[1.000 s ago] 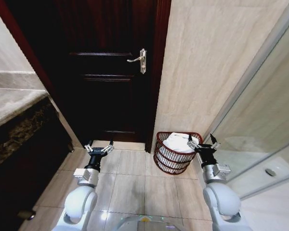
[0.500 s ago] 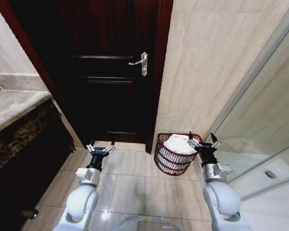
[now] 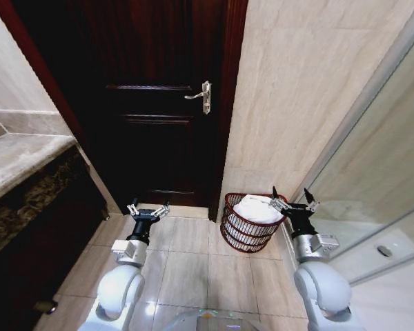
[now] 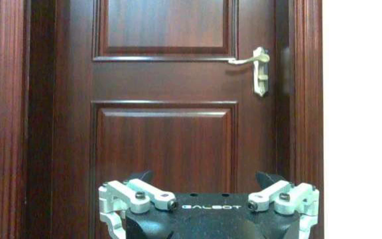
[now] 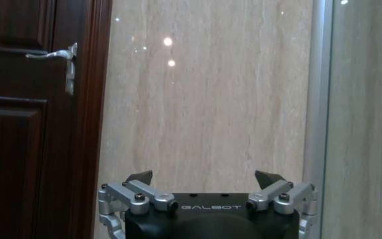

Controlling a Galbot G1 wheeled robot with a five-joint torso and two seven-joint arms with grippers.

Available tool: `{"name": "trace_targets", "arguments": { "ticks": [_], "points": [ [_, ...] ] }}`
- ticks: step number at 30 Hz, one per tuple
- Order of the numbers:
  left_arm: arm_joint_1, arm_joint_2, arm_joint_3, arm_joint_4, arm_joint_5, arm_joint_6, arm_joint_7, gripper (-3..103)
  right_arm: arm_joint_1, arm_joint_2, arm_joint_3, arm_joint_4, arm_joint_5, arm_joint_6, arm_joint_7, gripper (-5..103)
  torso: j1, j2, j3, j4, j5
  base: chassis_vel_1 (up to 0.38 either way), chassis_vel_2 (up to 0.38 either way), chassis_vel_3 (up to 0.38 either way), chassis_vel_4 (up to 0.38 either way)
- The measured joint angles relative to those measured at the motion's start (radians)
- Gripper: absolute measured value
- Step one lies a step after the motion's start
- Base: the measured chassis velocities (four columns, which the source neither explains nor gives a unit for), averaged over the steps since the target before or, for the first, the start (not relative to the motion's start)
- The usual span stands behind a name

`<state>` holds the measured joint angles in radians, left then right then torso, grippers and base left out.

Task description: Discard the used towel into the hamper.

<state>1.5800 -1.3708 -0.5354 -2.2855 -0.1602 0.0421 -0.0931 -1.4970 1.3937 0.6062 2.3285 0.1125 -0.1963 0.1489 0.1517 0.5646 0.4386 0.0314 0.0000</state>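
The hamper (image 3: 238, 231), a small round reddish-brown ribbed basket, stands on the tiled floor at the foot of the beige wall, right of the door. A white towel (image 3: 257, 209) lies bunched inside it, heaped up to the rim. My right gripper (image 3: 290, 200) hangs open and empty just right of the hamper's rim, pointing at the wall (image 5: 204, 99). Over the floor tiles on the left, my left gripper (image 3: 148, 208) is open and empty, facing the dark door (image 4: 164, 99).
A dark wooden door (image 3: 159, 103) with a metal lever handle (image 3: 201, 96) is shut ahead. A stone-topped vanity (image 3: 21, 172) runs along the left. A glass shower panel (image 3: 379, 200) with a metal frame closes the right side. Tiled floor (image 3: 193, 262) lies between the arms.
The whole view has shifted slightly, so the camera has moved. Both open grippers sit a little higher. The towel stays in the hamper.
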Motion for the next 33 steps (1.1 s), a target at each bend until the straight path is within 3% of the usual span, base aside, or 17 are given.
{"name": "trace_targets", "arguments": {
  "ticks": [12,33],
  "points": [
    [0.015,0.007,-0.016,-0.052,-0.013,0.0,-0.001,100,-0.041,-0.034,-0.005,0.034,0.001,-0.002,0.014,100,0.021,0.053,0.031,-0.0001,0.0,0.0,0.0,0.0,0.0],
    [-0.002,0.016,0.0,-0.006,-0.018,-0.002,0.003,100,-0.033,0.015,0.0,0.047,-0.008,-0.065,0.034,100,0.058,0.142,0.083,0.0001,0.0,0.0,0.0,0.0,0.0]
  ]
}}
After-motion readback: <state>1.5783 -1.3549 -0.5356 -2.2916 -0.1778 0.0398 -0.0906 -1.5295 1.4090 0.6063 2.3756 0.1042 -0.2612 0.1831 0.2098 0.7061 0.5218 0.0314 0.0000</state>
